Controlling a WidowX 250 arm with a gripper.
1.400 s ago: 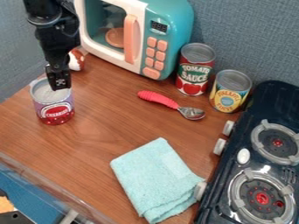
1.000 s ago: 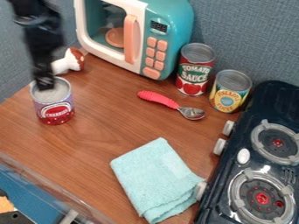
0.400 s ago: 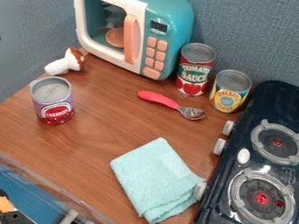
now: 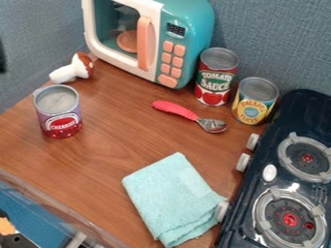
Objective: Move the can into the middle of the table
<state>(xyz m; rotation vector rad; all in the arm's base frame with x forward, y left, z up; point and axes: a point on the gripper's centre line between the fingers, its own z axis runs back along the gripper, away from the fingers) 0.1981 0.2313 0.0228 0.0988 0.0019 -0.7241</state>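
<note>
A can [image 4: 59, 111] with a purple and red label stands upright near the left side of the wooden table [image 4: 116, 150], its silver top facing up and nothing touching it from above. At the upper left edge of the camera view is a dark sliver, perhaps part of the arm. Two more cans stand side by side at the back right: a tomato sauce can [image 4: 214, 77] and a yellow-labelled can [image 4: 255, 101].
The teal toy microwave [image 4: 190, 43] stands at the back, with a white and brown toy [image 4: 72, 69] left of it. A red-handled spoon [image 4: 188, 115] lies mid-table, a folded light blue cloth [image 4: 171, 196] nearer the front, and a dark toy stove [image 4: 259, 193] at the right.
From above the purple and red can, the arm and gripper have moved left and out over the view's edge, uncovering the white and brown toy. The can has stayed in place.
</note>
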